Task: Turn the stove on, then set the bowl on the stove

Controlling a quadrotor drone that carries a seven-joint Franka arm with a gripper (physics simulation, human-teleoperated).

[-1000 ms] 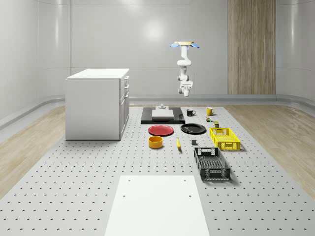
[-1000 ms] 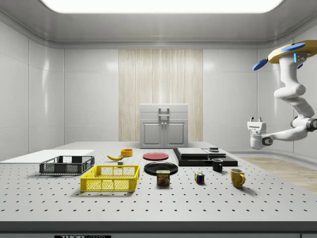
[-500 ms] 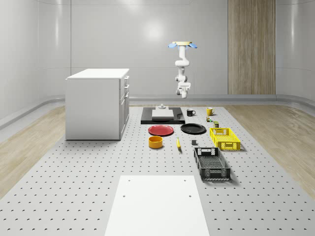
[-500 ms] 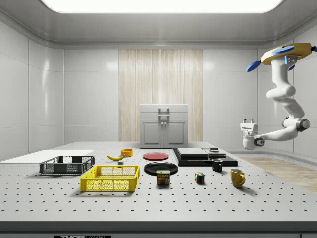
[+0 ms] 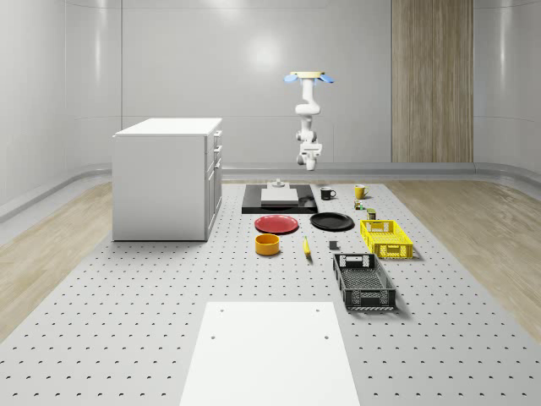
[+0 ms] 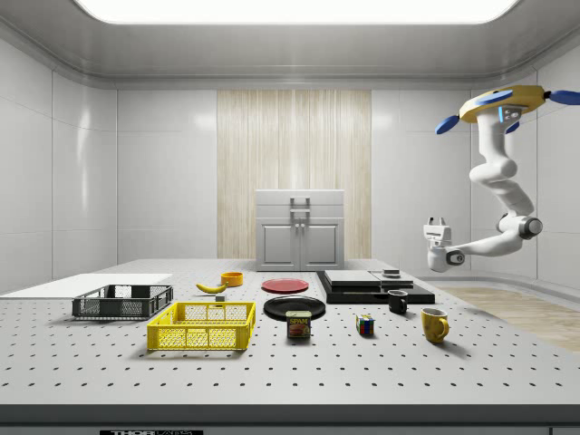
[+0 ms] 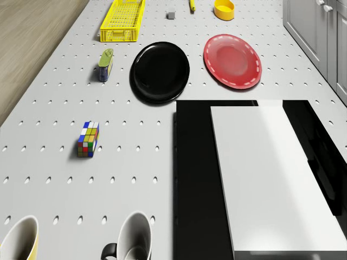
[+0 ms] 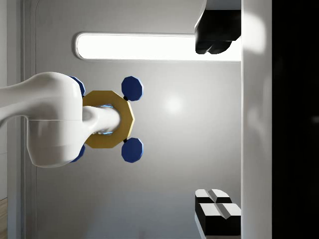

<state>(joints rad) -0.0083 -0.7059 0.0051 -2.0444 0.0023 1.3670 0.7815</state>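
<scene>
One table, perforated, carries everything. Stove: flat black slab with a white plate on top, at the table's far edge in the whole-scene view. A small grey fitting on it is too small to identify. Drone hovers high above that far edge, beyond the stove. Gripper hangs in air apart from the stove, pointing up, fingers spread wide. Bowl: orange-yellow, round, upright, mid-table, just in front of the red plate, with bare table on its cabinet side.

The perforated table bears a cabinet, stove, plates, crates and cups.
</scene>
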